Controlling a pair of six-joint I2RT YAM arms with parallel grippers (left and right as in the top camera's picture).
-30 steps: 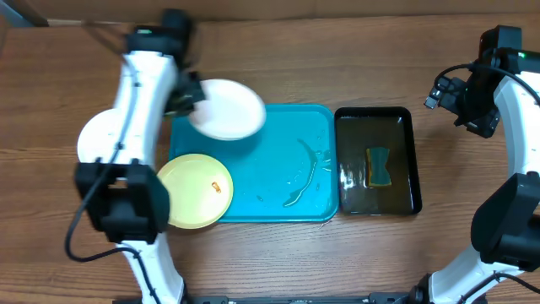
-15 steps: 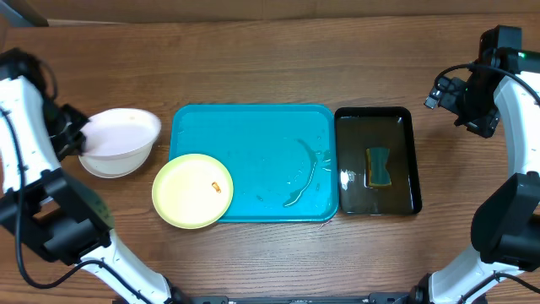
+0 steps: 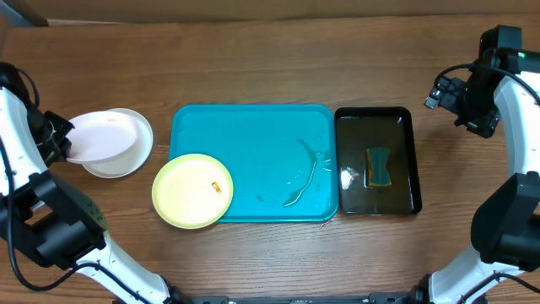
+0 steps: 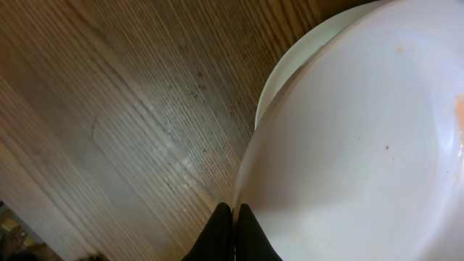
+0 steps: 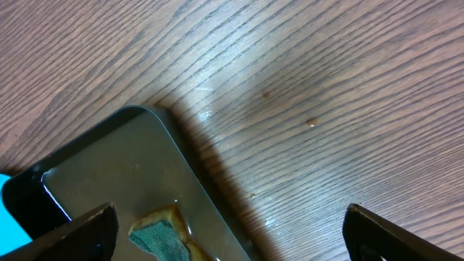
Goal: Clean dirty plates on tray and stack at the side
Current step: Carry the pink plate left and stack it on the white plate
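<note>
My left gripper [image 3: 61,140] is shut on the rim of a white plate [image 3: 99,133], holding it just over a second white plate [image 3: 128,158] that lies on the table left of the turquoise tray [image 3: 270,135]. In the left wrist view the shut fingertips [image 4: 234,230] pinch the plate [image 4: 362,152], which has a faint orange smear [image 4: 459,109]; the lower plate's rim [image 4: 304,51] peeks out behind. A pale yellow plate [image 3: 192,191] with a small orange smear overhangs the tray's near left corner. My right gripper [image 3: 447,95] hangs open and empty [image 5: 232,235] above the table.
A black tray [image 3: 377,114] holding water and a sponge [image 3: 379,167] stands right of the turquoise one; its corner [image 5: 138,127] and the sponge [image 5: 163,235] show in the right wrist view. Streaks of water lie on the turquoise tray's right half.
My left arm carried the white plate from above the tray's far left corner out to the left and set it over the other white plate. The right arm stayed still.
</note>
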